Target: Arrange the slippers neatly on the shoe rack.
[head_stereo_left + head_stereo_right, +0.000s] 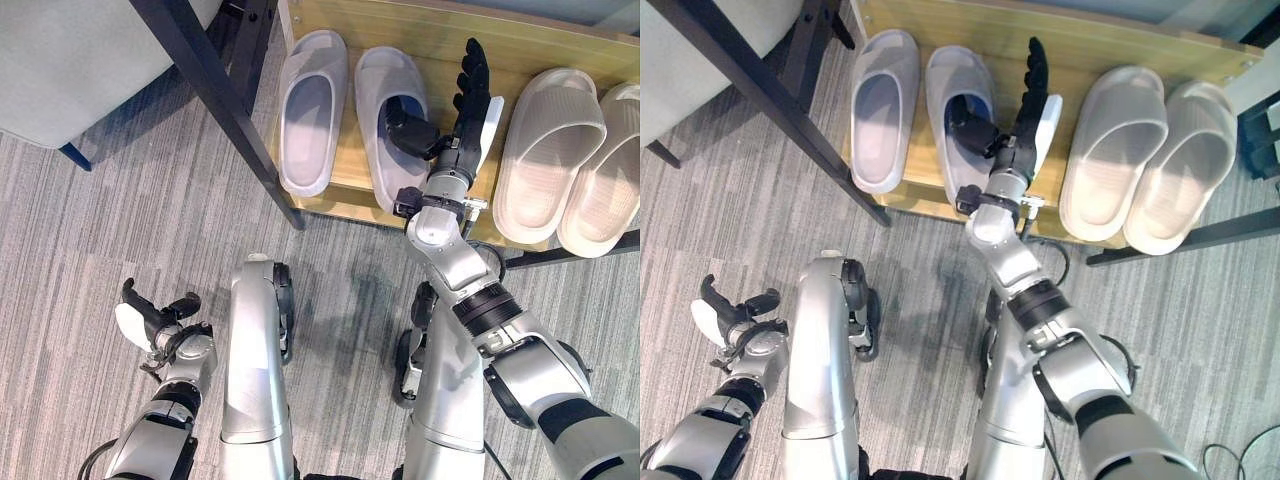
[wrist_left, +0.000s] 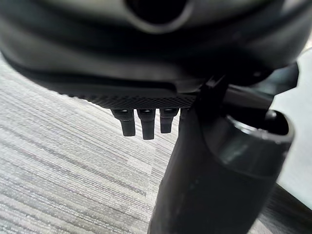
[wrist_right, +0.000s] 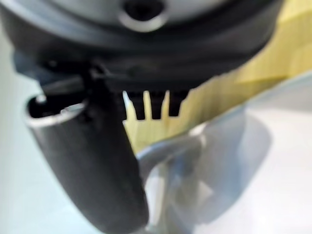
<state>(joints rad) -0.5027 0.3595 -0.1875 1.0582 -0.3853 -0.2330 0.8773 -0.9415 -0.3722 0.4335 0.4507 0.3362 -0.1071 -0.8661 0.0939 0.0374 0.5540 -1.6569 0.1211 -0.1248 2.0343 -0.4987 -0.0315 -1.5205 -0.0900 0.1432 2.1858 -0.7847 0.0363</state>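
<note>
Slippers first: four of them sit on the low light-wood shoe rack shelf [image 1: 520, 45], toes pointing away from the robot. On the robot's left side is a pair in pale lilac-grey rubber, the outer lilac slipper [image 1: 312, 110] lying a bit apart from the inner lilac slipper [image 1: 385, 120]. Over on the robot's right is a cream-beige rubber pair, inner cream slipper [image 1: 548, 150] and outer cream slipper [image 1: 605, 175], tucked right up against each other and angled slightly.

Right hand [image 1: 462, 110] is stretched out over the shelf, sitting between the two pairs. Its fingers [image 1: 472, 70] are straight and point toward the back of the rack, while the thumb [image 1: 408, 128] sticks out sideways into the opening of the inner lilac slipper, so the hand is spread wide and not gripping anything as far as I can see.

Left hand [image 1: 150, 320] hangs low over the grey striped carpet [image 1: 120, 220], well apart from the rack, fingers loosely relaxed and empty. A dark metal leg [image 1: 215, 95] of some furniture slants across the carpet just beside the outer lilac slipper
</note>
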